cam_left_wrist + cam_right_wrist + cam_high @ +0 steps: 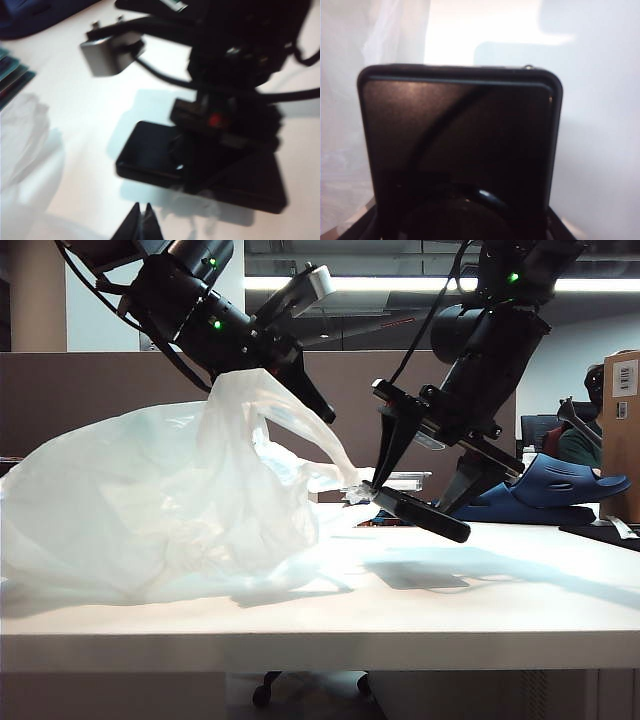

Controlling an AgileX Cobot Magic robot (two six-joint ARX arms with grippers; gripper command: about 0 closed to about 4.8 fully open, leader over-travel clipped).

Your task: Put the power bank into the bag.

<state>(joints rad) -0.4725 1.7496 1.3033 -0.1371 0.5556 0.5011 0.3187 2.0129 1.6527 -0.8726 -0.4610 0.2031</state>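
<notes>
Holding the power bank [425,515] clear of the white table [480,610], the right gripper [400,502] is hanging just beside the bag [150,510], on the side where the bag's mouth is. Its fingers are clamping the flat black slab, which is tilting with its far end dipping away from the bag and casting a shadow on the table below. From the right wrist view, the power bank [460,145] is filling most of the picture, with the bag [370,45] showing pale past one of its corners. The left gripper [318,405] is sitting above the bag, fingers pinched closed and empty beside a loop handle, and the crinkled plastic is standing up by itself from the heap on the table. From the left wrist view, the closed fingertips [140,225] are pointing toward the right gripper [200,165] and the power bank [150,155] it is carrying, with the bag [25,150] lying to one side. Beyond the power bank, away from the bag, a blue clog [545,495] is resting at the table's far edge.
</notes>
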